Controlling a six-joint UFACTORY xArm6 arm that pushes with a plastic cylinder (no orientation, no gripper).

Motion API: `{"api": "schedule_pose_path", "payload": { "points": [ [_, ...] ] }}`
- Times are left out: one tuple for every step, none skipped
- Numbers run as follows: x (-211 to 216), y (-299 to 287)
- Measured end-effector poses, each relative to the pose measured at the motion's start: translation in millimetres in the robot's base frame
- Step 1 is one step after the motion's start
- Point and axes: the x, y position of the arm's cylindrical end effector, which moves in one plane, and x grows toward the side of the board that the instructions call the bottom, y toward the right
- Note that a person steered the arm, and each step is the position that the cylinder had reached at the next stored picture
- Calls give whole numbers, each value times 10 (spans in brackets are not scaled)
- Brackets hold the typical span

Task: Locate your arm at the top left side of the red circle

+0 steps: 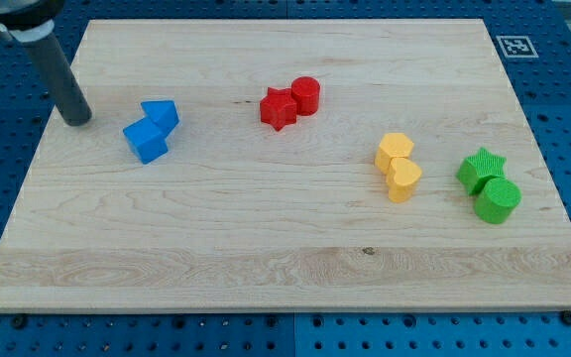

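The red circle, a short cylinder, stands on the wooden board at the upper middle, touching a red star on its lower left. My tip rests on the board near the left edge, far to the left of the red circle and just left of the blue blocks. The dark rod rises from it toward the view's top left corner.
Two blue blocks sit together right of my tip. A yellow hexagon and yellow heart sit right of centre. A green star and green cylinder sit near the right edge. The wooden board lies on blue pegboard.
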Motion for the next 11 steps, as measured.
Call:
{"api": "schedule_pose_path", "payload": {
  "points": [
    [-389, 34],
    [-664, 392],
    [-740, 1017],
    [-745, 1291],
    [-745, 1291],
    [-910, 1311],
    [-1035, 1690],
    [-1027, 2129],
    [-921, 2578],
    [-645, 2631],
    [-519, 2687]
  ]
}}
